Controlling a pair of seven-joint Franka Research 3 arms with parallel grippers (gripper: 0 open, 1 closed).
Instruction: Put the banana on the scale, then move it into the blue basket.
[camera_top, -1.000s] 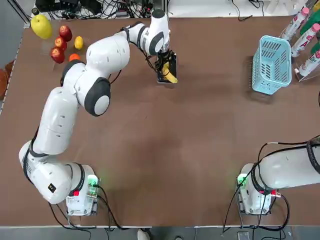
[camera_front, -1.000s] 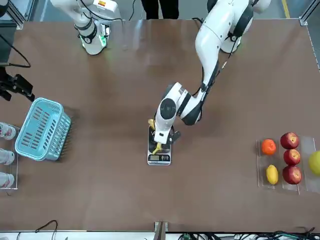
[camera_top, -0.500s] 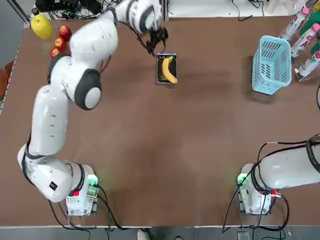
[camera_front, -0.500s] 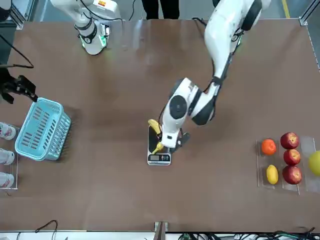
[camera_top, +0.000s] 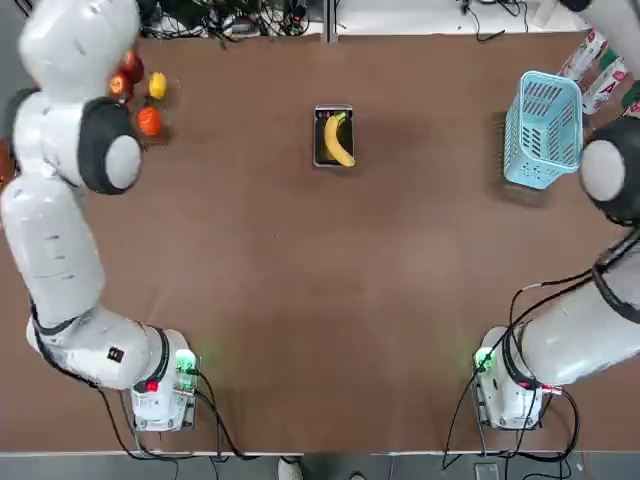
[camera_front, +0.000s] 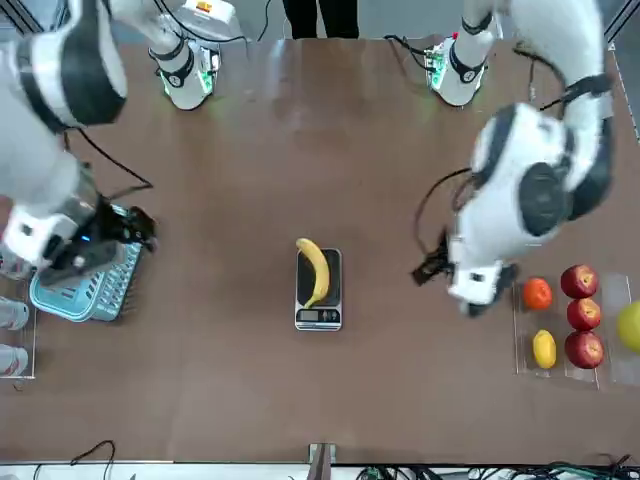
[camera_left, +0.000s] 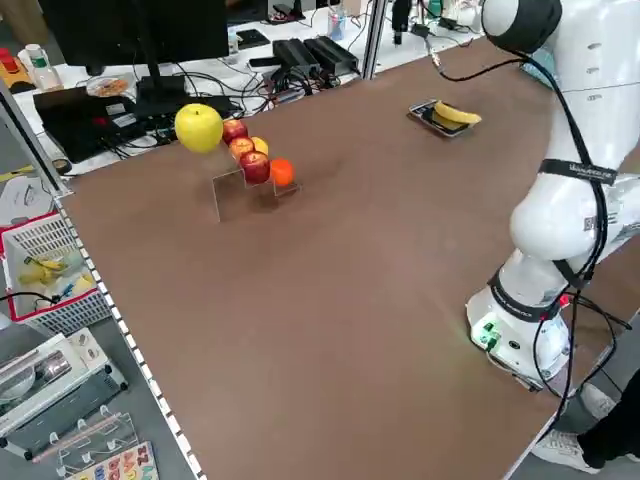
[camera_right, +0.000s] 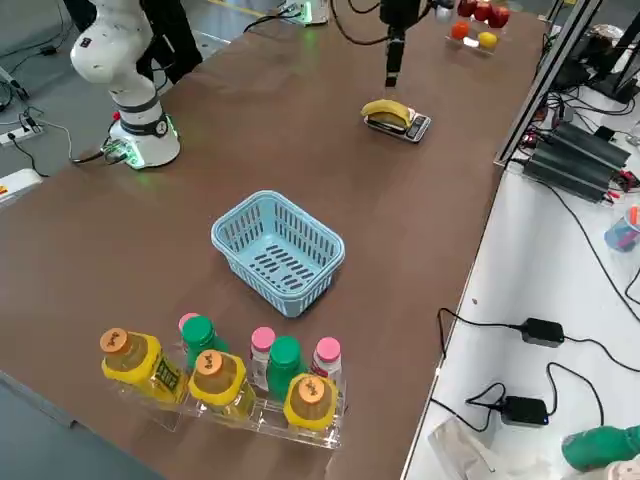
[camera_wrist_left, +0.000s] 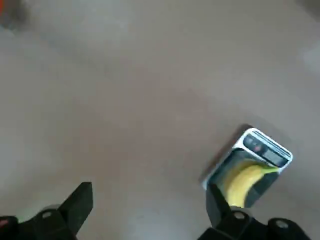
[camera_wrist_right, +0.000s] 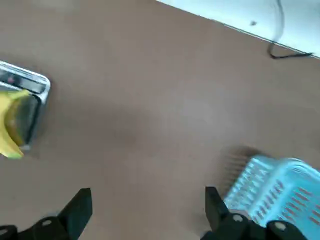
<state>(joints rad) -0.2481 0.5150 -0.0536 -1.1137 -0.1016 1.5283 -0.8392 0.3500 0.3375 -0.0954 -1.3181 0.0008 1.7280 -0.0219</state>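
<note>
- Fingers of the left gripper (camera_wrist_left: 145, 212) stand wide apart with nothing between them, held high above the bare brown table (camera_top: 330, 300).
- Same story on the right gripper (camera_wrist_right: 145, 212): its fingers are spread wide and hold nothing, raised over the table near the blue basket (camera_wrist_right: 280, 192).
- From where I stand at the robot's end, the two arm bases sit at the near edge, left and right.
- Further out, near the middle of the far half, the banana (camera_top: 338, 139) lies along the scale (camera_top: 333, 112), resting on its black plate, with neither gripper touching it.
- In the front view the scale's display strip (camera_front: 318, 318) is at the end away from the robot.
- Off to the robot's right, well apart from the scale, the blue basket (camera_top: 543, 130) stands with nothing visible inside it.
- At the far left corner sits a small rack of fruit (camera_top: 145, 100): apples, an orange, a lemon.
- Beyond the basket stands a row of bottles (camera_right: 215, 380).
</note>
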